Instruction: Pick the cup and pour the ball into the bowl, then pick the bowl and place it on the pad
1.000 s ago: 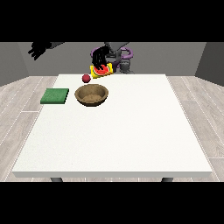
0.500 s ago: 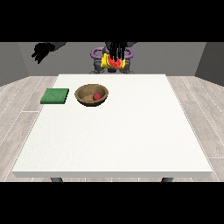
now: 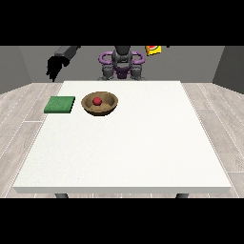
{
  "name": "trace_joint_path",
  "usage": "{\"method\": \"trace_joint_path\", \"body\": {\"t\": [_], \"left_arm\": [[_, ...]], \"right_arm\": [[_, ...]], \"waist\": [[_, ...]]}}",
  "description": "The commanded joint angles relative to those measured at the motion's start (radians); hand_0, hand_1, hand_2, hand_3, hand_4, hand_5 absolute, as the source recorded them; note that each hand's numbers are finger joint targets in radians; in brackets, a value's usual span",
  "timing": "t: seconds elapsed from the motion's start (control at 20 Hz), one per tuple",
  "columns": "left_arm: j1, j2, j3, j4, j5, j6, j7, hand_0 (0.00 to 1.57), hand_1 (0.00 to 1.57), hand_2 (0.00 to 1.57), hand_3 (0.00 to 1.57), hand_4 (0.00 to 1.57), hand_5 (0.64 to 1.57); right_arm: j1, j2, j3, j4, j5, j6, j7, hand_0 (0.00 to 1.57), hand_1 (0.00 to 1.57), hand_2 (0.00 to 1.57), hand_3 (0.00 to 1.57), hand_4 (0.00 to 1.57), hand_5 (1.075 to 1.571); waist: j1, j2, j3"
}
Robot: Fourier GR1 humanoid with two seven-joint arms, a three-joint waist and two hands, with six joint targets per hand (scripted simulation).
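Observation:
The brown bowl stands on the white table, left of its middle, with the red ball inside it. Just left of the bowl lies the green pad. The yellow and red cup is tilted high in the air at the view's upper right, against the top edge. Only a dark sliver of the hand at the view's right shows beside it, and whether it holds the cup is hidden. The hand at the view's left hangs raised beyond the table's far left corner, fingers relaxed and empty.
The robot's torso stands behind the table's far edge. Wooden floor lies on either side of the table.
The cup has gone from above the far table edge up and to the view's right. The ball, beside the bowl earlier, now rests in it. The hand at the view's left has lowered slightly.

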Motion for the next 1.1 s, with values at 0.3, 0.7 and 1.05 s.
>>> {"method": "trace_joint_path", "body": {"t": [0.3,0.7,1.05], "left_arm": [[0.007,0.174,0.333,-0.081,0.505,-0.404,-0.103,0.0,0.0,0.0,0.0,1.05,1.561],[0.047,0.333,0.416,-0.112,0.609,-0.552,-0.094,0.0,0.0,0.0,0.0,0.98,1.553],[0.087,0.356,0.437,-0.206,0.673,-0.558,-0.046,0.0,0.0,0.0,0.0,1.01,1.535]], "right_arm": [[-0.034,0.088,-0.01,0.053,0.01,-0.109,-0.061,0.0,0.0,0.0,0.0,0.74,1.567],[-0.05,0.157,0.009,0.229,0.037,-0.073,-0.293,0.0,0.0,0.0,0.0,0.65,1.56],[-0.164,0.105,-0.024,0.422,0.021,-0.05,-0.372,0.0,0.0,0.0,0.0,0.55,1.558]], "waist": [[0.111,0.107,0.0103],[0.092,0.197,0.0118],[0.099,0.244,0.0123]]}}
